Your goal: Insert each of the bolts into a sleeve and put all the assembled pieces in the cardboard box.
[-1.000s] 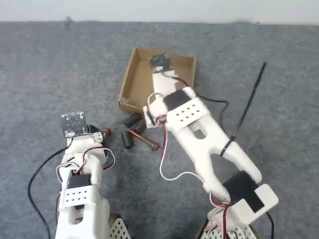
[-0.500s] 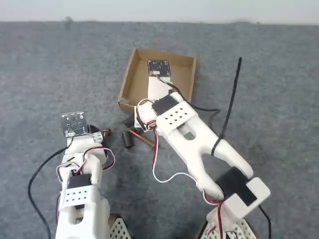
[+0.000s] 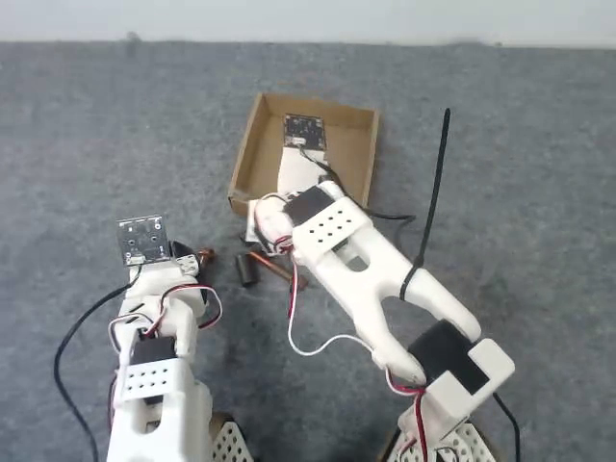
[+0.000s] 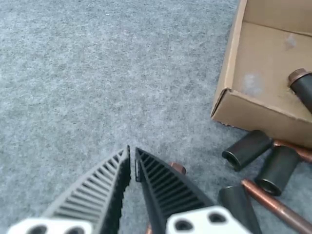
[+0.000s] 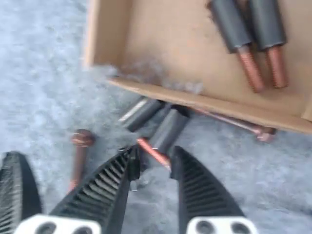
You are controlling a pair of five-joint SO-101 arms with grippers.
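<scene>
Nearest me, the black ribbed left gripper is hanging close over the grey carpet-like table top. Its jaws are pressing almost together with nothing between them.

I am counting three loose copper-coloured metal bolts. One bolt is lying just beside that gripper on its right, its round head peeking past a finger. A second bolt is lying a little farther right among the sleeves, and a third bolt is lying just beside the near wall of the box.

Three loose dark grey cylindrical sleeves are lying in a tight cluster between the left gripper and the box. They are short hollow tubes, open at the ends.

The black ribbed right gripper is hanging over this cluster with its jaws spread. A bolt is showing in the gap between them, and I cannot tell whether they are touching it.

Farther off, the shallow brown cardboard box is sitting open-topped. Two assembled pieces are lying side by side inside it, each a dark sleeve with a threaded copper end sticking out.
</scene>
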